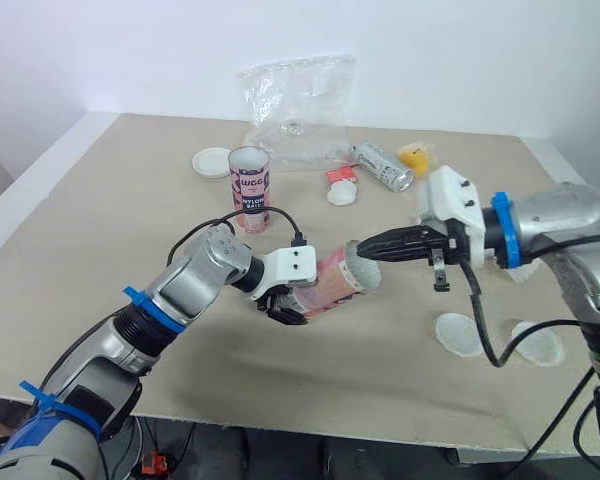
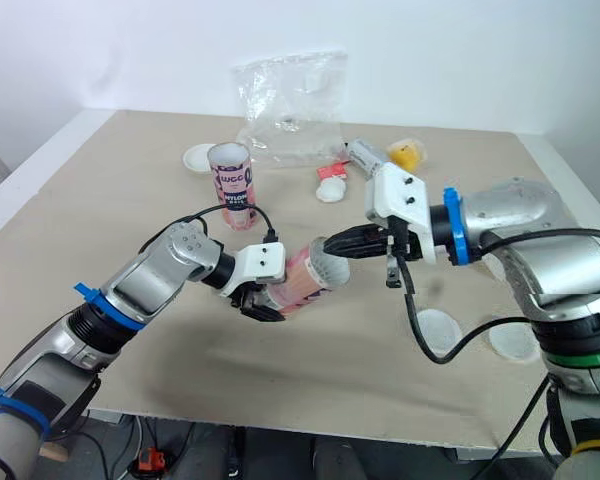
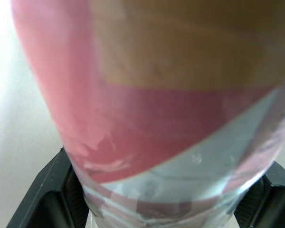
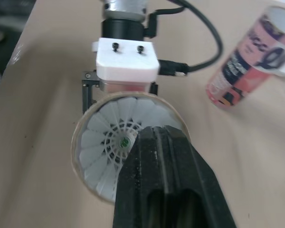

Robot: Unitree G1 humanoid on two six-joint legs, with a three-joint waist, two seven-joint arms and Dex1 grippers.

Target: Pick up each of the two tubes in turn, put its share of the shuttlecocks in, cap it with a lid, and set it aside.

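Gripping pink tube [image 1: 335,283] in left end effector [image 1: 285,305], clenched and tilted off the counter [image 1: 100,230], mouth aimed at right end effector [image 1: 372,247] for straight loading. Pushing shuttlecock [image 4: 109,137] in with right one pinched closed. Second tube [image 1: 249,188] upright behind, lids [image 1: 458,333] near right — plain beige counter, white wall [image 1: 130,50].

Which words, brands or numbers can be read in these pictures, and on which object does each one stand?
"LUGC": large letters on the upright tube.
"NYLON": smaller line below it; the line under this is too small to read.
The held tube in the left end effector: print too blurred to read.
The silver can: script too small to read.
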